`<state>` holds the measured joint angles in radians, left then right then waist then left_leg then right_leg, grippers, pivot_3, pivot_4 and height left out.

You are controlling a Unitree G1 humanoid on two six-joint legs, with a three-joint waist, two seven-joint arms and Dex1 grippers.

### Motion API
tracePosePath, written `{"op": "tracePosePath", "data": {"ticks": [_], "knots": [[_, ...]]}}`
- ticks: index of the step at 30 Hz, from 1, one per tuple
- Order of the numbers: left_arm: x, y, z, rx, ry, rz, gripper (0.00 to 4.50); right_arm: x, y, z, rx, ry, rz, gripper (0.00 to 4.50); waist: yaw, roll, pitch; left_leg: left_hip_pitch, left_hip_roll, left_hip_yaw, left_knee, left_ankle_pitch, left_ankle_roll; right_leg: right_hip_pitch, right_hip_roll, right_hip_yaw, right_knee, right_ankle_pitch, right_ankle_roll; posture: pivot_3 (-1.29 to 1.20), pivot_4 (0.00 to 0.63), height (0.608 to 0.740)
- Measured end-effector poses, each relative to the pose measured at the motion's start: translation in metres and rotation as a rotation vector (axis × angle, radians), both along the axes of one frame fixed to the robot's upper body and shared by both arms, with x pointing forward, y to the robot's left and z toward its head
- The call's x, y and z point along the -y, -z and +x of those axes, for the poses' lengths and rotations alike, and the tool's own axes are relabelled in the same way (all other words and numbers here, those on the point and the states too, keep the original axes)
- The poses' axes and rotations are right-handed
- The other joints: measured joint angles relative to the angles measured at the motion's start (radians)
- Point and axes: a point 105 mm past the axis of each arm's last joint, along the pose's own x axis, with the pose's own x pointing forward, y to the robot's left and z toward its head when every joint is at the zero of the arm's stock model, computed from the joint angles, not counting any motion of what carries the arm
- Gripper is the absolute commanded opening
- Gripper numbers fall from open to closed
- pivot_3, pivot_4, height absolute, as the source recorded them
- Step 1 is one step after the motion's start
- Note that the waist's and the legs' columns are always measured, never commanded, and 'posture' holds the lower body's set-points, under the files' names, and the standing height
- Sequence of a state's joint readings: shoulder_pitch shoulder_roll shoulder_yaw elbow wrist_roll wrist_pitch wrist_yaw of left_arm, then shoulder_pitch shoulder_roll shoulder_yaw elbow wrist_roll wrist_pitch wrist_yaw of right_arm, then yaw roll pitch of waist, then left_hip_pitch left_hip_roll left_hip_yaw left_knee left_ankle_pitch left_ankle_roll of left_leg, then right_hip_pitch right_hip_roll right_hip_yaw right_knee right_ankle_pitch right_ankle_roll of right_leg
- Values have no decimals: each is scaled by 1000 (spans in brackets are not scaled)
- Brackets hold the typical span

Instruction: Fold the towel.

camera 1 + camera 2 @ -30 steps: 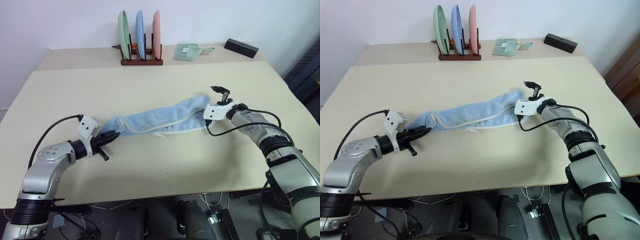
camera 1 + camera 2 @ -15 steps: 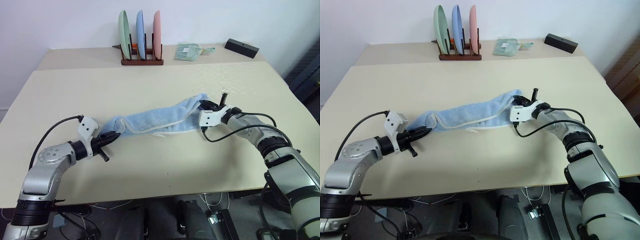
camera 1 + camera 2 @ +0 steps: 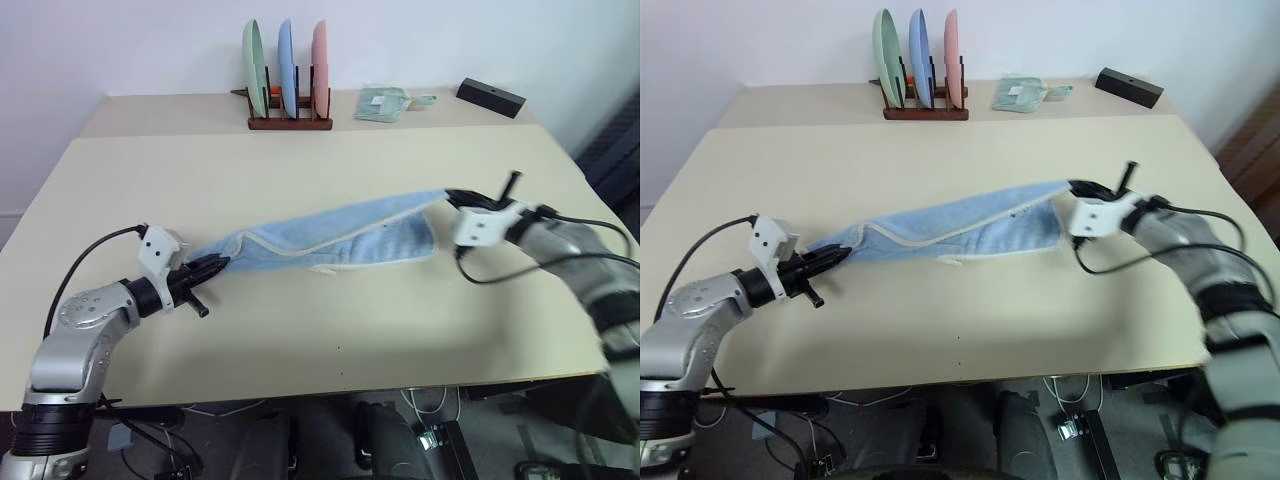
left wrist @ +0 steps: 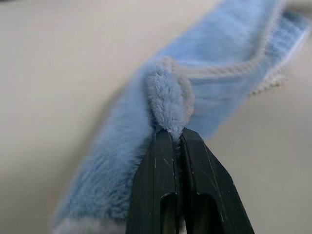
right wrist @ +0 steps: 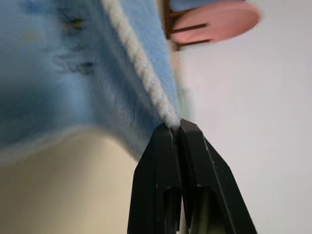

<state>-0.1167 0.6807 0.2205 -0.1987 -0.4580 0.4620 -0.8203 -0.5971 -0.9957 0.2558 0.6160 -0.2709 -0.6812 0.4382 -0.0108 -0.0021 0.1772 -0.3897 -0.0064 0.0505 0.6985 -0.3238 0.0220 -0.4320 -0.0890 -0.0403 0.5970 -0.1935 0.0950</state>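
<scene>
Left eye view, item one: towel, light blue terry with a pale stitched border, stretched as a long, partly bunched band across the middle of the table. Its middle sags onto the table surface while both ends rise slightly toward the arms, a lie that suits pulling the cloth straight before any fold is made.

Item two: left pincer, clenched on the towel's left end. Left wrist view shows the two black fingers pressed together with a thick tuft of blue pile pinched at their tips, so this end appears to serve as the anchor.

Item three: right pincer, clenched on the towel's right end. Right wrist view shows the fingers closed on the white border at what looks like a corner, with the cloth hanging away from them; a small dark embroidered mark sits on the cloth near that end. Gripping by the border probably gives a firmer, flatter hold than the loose pile.

Item four: plate rack at the far edge, holding green, blue and pink plates upright, well apart from the towel.

Item five: small pale green folded cloth and black box, both at the far edge, clear of the work.

Status, as judged: spreading stage; fold not yet begun.
</scene>
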Motion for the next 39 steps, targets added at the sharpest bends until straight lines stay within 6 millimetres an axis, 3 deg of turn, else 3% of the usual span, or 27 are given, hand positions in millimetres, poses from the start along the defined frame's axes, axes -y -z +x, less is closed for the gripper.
{"op": "tracePosePath", "data": {"ticks": [5, 8, 10, 15, 19, 23, 25, 27, 30, 34, 36, 39], "knots": [[16, -1, -20, -80, 163, -5, 0, -15, 20, -29, -237, -61, 55, 60, -15, 0, 0, 6, 2, 2, 0, -3, 5, 2, 0, 1, 2, 0, 0, 0, 150, 740], [23, -6, -15, -63, 197, -1, 0, -17, 8, -24, -203, -43, 92, 60, -5, 1, 0, 7, 2, 2, 0, -3, 5, 2, 1, 1, 3, -2, -4, 0, 150, 740], [24, -21, 7, 27, 149, -18, 0, -21, -10, -13, -121, -32, 108, 60, 7, 1, 1, 6, 1, 1, 1, -2, 4, 3, 1, 1, 3, -1, -5, 0, 150, 740], [23, -81, 71, 297, -20, -37, 0, -24, -70, 16, 114, 20, 121, 60, 23, 1, 1, 3, -1, 2, 2, 1, -1, 2, 2, 0, 1, 2, -3, 0, 150, 740], [15, -138, 116, 506, -201, -50, 0, -17, -127, 35, 324, 99, 132, 60, 21, 0, 1, -2, -2, 3, 1, 1, -1, -3, 2, 0, 0, 3, -1, 0, 150, 740], [2, -203, 123, 713, -312, -152, 0, -16, -178, 37, 498, 125, 144, 60, 13, 0, 1, -6, -1, 5, -2, 1, -1, -7, 2, 0, -2, 2, 1, 0, 150, 740], [0, -216, 117, 749, -294, -175, 0, -18, -186, 34, 514, 113, 146, 60, 3, 0, 1, -6, -1, 7, -3, 1, -1, -7, 2, 0, -2, 0, 3, 0, 150, 740], [-7, -203, 110, 722, -257, -142, 0, -18, -181, 31, 477, 90, 148, 60, -6, 0, 1, -6, 0, 8, -3, 1, -1, -7, 1, 0, -1, 0, 4, 0, 150, 740], [-17, -142, 97, 521, -174, -96, 0, -13, -155, 21, 329, 54, 168, 60, -11, 1, 1, -5, 2, 8, -3, 1, -1, -7, 2, 0, 0, 0, 4, 0, 150, 740], [-25, -54, 47, 195, -18, 26, 0, -12, -80, 0, -39, 8, 161, 60, -9, 1, 1, -2, 2, 7, -1, 0, 0, -4, 1, 0, 1, 0, 4, 0, 150, 740], [-27, -32, 29, 87, 16, 54, 0, -14, -43, -13, -218, -1, 152, 60, 3, 1, 1, -2, 2, 6, 2, 0, 0, -4, 0, 0, 1, 0, 3, 0, 150, 740], [-31, -14, 5, -35, 64, 125, 0, -9, -10, -37, -434, 10, 107, 60, 18, 1, 2, 0, 1, 5, 2, -3, 5, -2, -1, 0, 2, 0, 2, 0, 150, 740]]}}
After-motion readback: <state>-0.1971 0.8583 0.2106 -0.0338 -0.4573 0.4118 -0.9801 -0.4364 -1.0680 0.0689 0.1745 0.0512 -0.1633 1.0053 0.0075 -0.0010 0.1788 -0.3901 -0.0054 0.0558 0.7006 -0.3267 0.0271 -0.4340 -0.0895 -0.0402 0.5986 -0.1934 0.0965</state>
